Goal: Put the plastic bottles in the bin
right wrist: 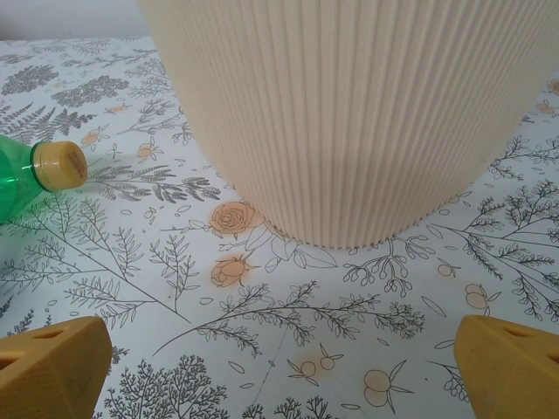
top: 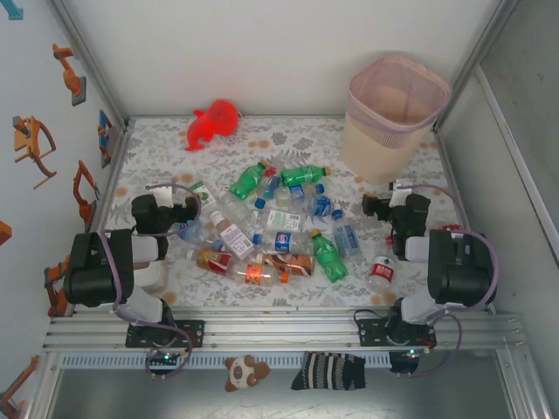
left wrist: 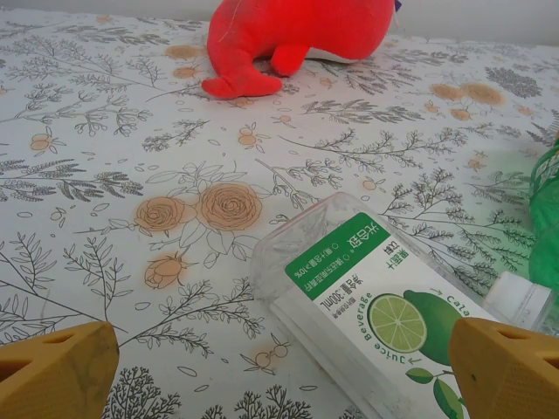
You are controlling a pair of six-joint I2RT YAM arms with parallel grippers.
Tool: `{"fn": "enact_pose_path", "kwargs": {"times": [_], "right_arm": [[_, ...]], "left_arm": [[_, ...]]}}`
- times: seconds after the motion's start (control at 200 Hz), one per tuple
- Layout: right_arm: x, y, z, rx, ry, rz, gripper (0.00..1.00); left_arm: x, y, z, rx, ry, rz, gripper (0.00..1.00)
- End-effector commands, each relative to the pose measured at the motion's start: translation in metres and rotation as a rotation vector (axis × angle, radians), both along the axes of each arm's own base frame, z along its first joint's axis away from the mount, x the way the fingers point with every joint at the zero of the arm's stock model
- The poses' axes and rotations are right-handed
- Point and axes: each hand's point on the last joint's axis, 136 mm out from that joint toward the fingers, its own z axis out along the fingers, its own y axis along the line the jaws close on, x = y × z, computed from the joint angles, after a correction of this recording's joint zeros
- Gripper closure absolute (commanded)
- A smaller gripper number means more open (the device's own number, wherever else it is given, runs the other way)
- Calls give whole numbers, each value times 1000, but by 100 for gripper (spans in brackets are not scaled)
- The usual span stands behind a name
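1. A floral-print tabletop, walled in white on three sides; no bottle has been lifted yet.
2. Nearest, the left gripper hangs low at 9 o'clock of the heap. Its yellow pads are spread wide with nothing between them. A clear lime-juice bottle lies just ahead, toward 1 o'clock.
3. The right gripper, at 3 o'clock of the heap, is likewise spread wide and empty.
4. The plastic bottles lie jumbled at table centre, many touching or overlapping.
5. Farthest, the bin stands upright at 1 o'clock and a red plush toy lies at 11 o'clock.
6. Best to start with an outlying bottle such as the lime one. Close across its body rather than the cap, lift clear of its neighbours, and release above the rim.
7. The exact bottle count is hard to tell where they overlap. In the right wrist view the bin's rim is cut off, as is most of a green bottle at 9 o'clock.
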Motion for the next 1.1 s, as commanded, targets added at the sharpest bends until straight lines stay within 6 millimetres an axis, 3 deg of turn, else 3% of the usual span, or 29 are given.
{"fn": "enact_pose_path", "kwargs": {"times": [0.0,0.696,0.851,1.097], "right_arm": [[1,0,4,-8,-29,10,1],[1,0,4,-7,-27,10,1],[1,0,4,-7,-29,11,1],[1,0,4,-8,-29,10,1]], "left_arm": [[0,-3,8,10,-35,-26,3],[0,-2,7,6,-33,-23,3],[4,10,6,10,-23,53,3],[4,11,6,10,-20,55,3]]}}
